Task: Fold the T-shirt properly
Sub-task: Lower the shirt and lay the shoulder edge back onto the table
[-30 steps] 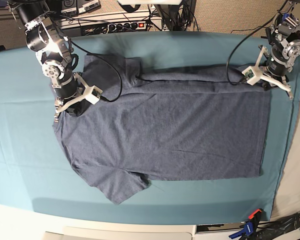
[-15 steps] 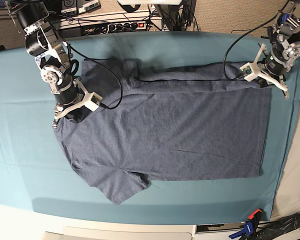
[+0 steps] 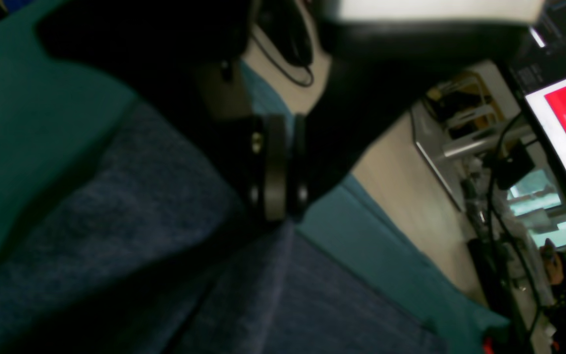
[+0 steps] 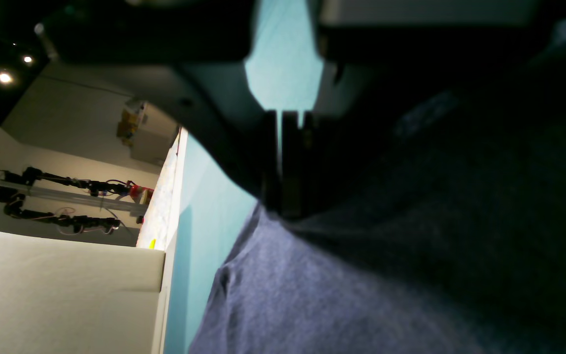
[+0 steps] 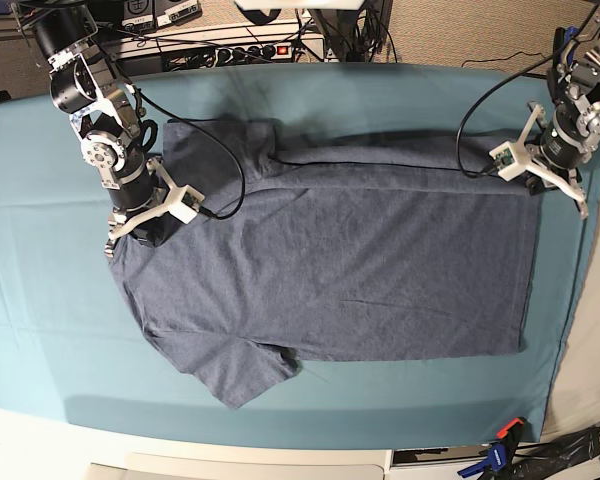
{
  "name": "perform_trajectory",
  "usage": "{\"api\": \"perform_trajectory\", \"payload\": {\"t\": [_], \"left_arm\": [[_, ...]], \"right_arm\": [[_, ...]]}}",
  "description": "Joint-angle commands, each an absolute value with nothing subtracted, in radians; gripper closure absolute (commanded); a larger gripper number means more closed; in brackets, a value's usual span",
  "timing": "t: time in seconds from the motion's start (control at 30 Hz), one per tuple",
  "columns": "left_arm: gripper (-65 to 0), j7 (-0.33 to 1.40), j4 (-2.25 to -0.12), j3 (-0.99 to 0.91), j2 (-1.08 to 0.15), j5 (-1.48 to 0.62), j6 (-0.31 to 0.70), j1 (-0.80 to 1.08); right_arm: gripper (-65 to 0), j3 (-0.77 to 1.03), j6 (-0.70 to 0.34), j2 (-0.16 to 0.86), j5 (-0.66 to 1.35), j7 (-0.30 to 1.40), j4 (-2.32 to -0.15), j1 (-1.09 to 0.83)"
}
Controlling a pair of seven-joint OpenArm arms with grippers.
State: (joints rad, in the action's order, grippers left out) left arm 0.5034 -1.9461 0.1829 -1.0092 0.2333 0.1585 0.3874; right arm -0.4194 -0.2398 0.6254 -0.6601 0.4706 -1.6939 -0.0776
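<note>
Lying flat across the plain teal table cloth (image 5: 40, 280), the heathered blue-grey short-sleeved cotton T-shirt (image 5: 350, 270) is showing its unprinted side, with one long edge already turned in along the far side of the body and the near sleeve sticking out toward the front of the table. Both arms are pinching that far edge, probably so the cloth can be carried over evenly from both ends at once. The right gripper (image 4: 283, 196) is sitting at the shoulder end of the shirt, on the base view's left, its black jaws pressed together on a bit of fabric that is bunching just beneath them. The left gripper (image 3: 275, 196) is working at the hem end, at the shirt's far corner beside the table cloth's edge, and its jaws are also clamped tight, the blue-grey cloth rising in a small ridge straight into them. Between the two grips the shirt is lying smooth and largely unwrinkled.
</note>
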Motion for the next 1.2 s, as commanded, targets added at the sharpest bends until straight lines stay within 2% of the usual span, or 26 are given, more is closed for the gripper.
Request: {"api": "perform_trajectory", "payload": {"t": [0.0, 0.13, 0.8, 0.97, 1.17], "left_arm": [[0.0, 0.496, -1.958, 0.175, -1.034, 0.238, 0.15, 0.376], [0.0, 0.486, -1.958, 0.175, -1.034, 0.204, 0.183, 0.365], [0.0, 0.451, -1.918, 0.175, -1.034, 0.155, 0.211, 0.307], [0.0, 0.447, -1.876, 0.175, -1.034, 0.155, 0.21, 0.291], [0.0, 0.444, -1.876, 0.175, -1.033, 0.127, 0.209, 0.274]], "right_arm": [[0.0, -0.411, -0.22, 0.64, -0.669, 0.469, -1.707, -0.061], [0.0, -0.411, -0.22, 0.64, -0.669, 0.468, -1.707, -0.061], [0.0, -0.411, -0.218, 0.64, -0.67, 0.475, -1.707, -0.06], [0.0, -0.411, -0.148, 0.64, -0.67, 0.502, -1.707, -0.06], [0.0, -0.411, -0.145, 0.64, -0.67, 0.513, -1.707, -0.061]]}}
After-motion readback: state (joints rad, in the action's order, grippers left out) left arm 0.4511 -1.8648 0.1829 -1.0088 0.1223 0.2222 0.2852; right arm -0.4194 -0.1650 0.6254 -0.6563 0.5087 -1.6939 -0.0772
